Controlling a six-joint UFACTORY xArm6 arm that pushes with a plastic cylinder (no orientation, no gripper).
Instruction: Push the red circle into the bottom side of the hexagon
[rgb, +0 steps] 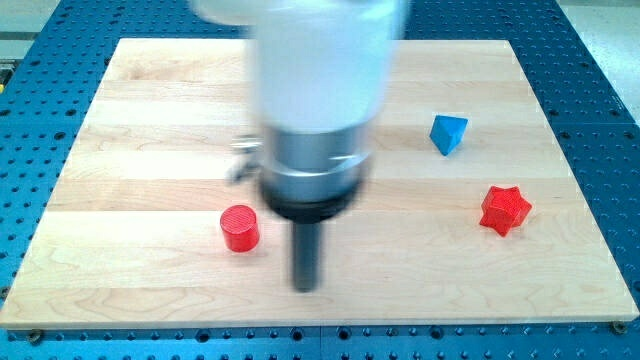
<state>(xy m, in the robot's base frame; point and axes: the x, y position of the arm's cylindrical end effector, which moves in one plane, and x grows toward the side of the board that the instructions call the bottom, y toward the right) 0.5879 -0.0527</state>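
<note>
A red circle block (239, 228) lies on the wooden board at the lower left of centre. My tip (306, 286) is low on the board, to the right of the red circle and a little below it, apart from it. No hexagon shows; the arm's body covers the board's middle and top, so a block may be hidden behind it.
A blue block (448, 133), an angular wedge-like shape, lies at the upper right. A red star (504, 209) lies at the right. The wooden board (120, 270) rests on a blue perforated table. A small metal part (242, 160) sticks out at the arm's left.
</note>
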